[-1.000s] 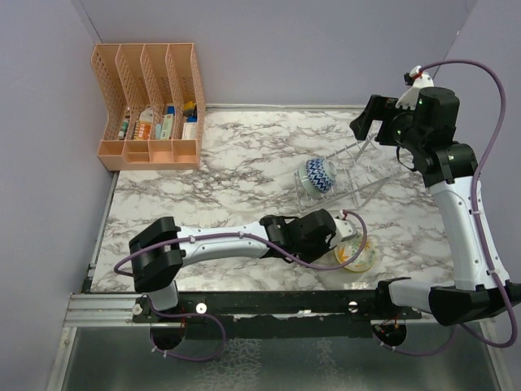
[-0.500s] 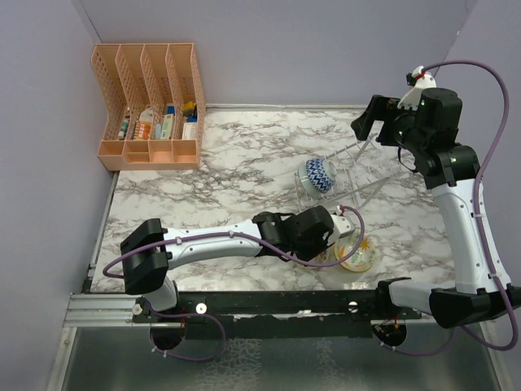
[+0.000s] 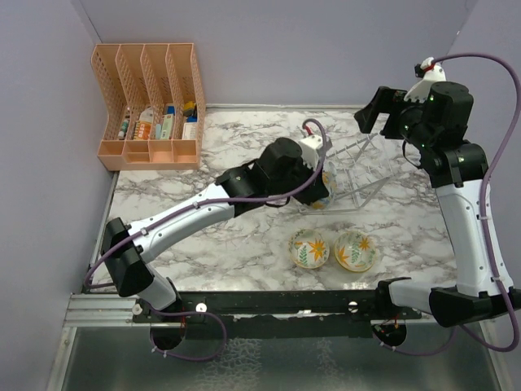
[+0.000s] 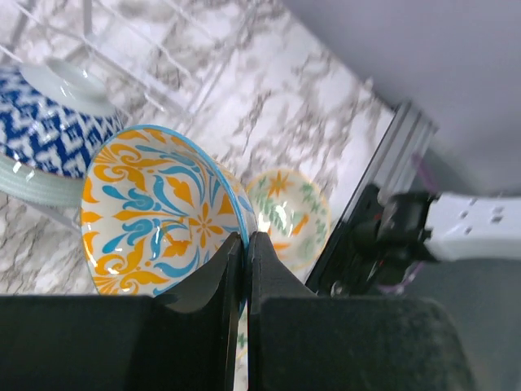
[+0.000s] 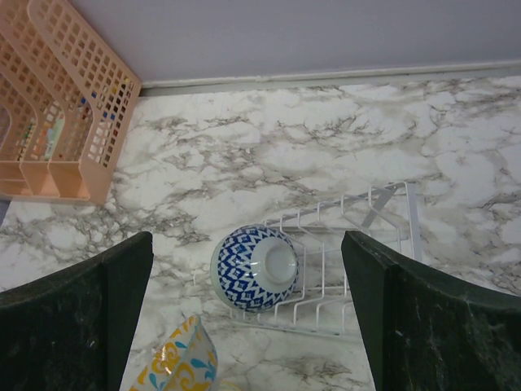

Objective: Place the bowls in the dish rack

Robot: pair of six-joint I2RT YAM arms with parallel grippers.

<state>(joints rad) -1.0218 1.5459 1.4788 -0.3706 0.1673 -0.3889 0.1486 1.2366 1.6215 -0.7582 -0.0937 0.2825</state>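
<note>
2 bowls with yellow-and-green floral insides now sit uncovered on the white marble tabletop (image 3: 163,187) near its front edge, one (image 3: 309,248) just beside the other (image 3: 356,251). A second ago the left gripper (image 4: 246,240) was low over that spot. It has since swung up and away to the clear thin-wire dish rack (image 5: 326,244), carrying the round ceramic bowl with the blue-and-orange floral pattern (image 4: 155,216). So this load is past the pick-up and transport, and what looks to be left is tipping the bowl in between the prongs.

The left fingers (image 4: 269,269) are closed tight on the floral bowl's rim, 1 inside and 1 outside, with the bowl tilted off to one side of them. It hangs just beside the rack's near end, close to the blue-and-white zigzag bowl (image 5: 255,267) already standing on edge among the wires. Whether the 2 bowls touch I cannot tell.

The right gripper (image 5: 246,244) has barely shifted; it hovers high above the rack, fingers spread wide around nothing.
</note>
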